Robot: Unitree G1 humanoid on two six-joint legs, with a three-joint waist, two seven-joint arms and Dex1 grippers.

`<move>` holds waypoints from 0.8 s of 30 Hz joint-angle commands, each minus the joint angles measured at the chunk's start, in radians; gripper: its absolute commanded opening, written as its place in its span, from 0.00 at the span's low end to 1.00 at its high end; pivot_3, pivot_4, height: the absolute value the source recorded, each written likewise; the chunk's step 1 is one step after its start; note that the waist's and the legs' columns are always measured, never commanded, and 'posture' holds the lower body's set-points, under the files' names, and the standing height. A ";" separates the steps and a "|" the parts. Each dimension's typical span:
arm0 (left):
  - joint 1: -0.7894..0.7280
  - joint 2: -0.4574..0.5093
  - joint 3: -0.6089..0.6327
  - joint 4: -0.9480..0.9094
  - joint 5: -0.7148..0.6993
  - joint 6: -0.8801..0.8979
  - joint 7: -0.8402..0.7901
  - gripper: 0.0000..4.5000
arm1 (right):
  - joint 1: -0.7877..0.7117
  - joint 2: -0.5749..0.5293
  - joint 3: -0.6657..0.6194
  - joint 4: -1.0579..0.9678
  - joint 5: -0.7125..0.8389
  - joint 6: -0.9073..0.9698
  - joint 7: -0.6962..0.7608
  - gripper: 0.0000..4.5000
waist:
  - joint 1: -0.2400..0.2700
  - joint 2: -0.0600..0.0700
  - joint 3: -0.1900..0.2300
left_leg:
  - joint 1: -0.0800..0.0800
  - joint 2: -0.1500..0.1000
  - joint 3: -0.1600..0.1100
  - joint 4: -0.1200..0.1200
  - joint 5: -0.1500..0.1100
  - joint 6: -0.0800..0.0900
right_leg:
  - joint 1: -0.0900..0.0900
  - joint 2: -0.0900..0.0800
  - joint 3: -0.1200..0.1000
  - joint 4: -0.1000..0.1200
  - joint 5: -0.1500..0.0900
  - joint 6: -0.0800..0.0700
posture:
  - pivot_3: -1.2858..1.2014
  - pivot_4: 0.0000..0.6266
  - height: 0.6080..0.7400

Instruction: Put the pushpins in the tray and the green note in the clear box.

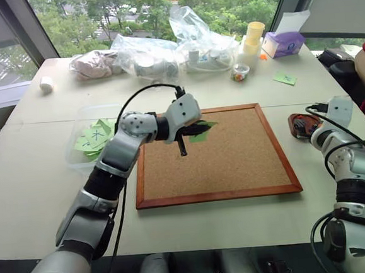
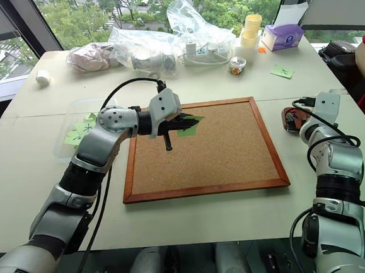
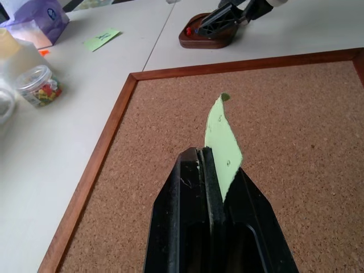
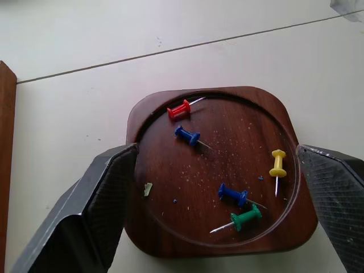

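Left gripper (image 3: 219, 165) was pinched shut on the green note (image 3: 223, 142), holding it over the corkboard (image 1: 235, 157), its free edge sticking out past the fingertips. Right gripper (image 4: 216, 210) hung spread wide over the tray (image 4: 227, 108) beside the corkboard; five pushpins (image 4: 233, 194) lay inside it, between the fingers. Clear box (image 1: 75, 135) sat off the board's opposite side.

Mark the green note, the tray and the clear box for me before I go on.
green note (image 3: 223, 142), left wrist view, on the flat of the paper above the fingers.
tray (image 4: 227, 102), right wrist view, on its far rim.
clear box (image 1: 75, 135), left eye view, on its left wall.
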 commanded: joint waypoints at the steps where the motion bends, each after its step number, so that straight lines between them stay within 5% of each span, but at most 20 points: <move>1: -0.003 0.003 0.027 -0.031 -0.007 -0.004 0.010 0.00 | -0.057 0.017 -0.097 -0.001 0.080 0.016 -0.024 1.00 | 0.000 0.000 0.000 | 0.000 0.000 0.000 0.000 0.000 0.000 | 0.000 0.000 0.000 0.000 0.000 0.000 | 0.52 0.24 0.96; 19: 0.004 0.037 0.087 -0.032 -0.010 0.047 0.073 0.00 | -0.070 0.015 -0.144 -0.042 0.159 -0.032 -0.025 1.00 | -0.001 0.000 0.000 | 0.000 0.001 0.000 0.000 0.000 0.000 | 0.000 0.000 0.000 0.000 0.000 0.000 | 0.52 0.24 0.96; 24: 0.002 0.049 0.159 -0.057 -0.030 0.143 0.141 0.00 | -0.023 -0.012 -0.033 -0.149 0.124 -0.065 0.066 1.00 | -0.002 0.000 0.000 | 0.000 0.001 0.000 0.000 0.000 0.000 | 0.000 0.000 0.000 0.000 0.000 0.000 | 0.52 0.24 0.96</move>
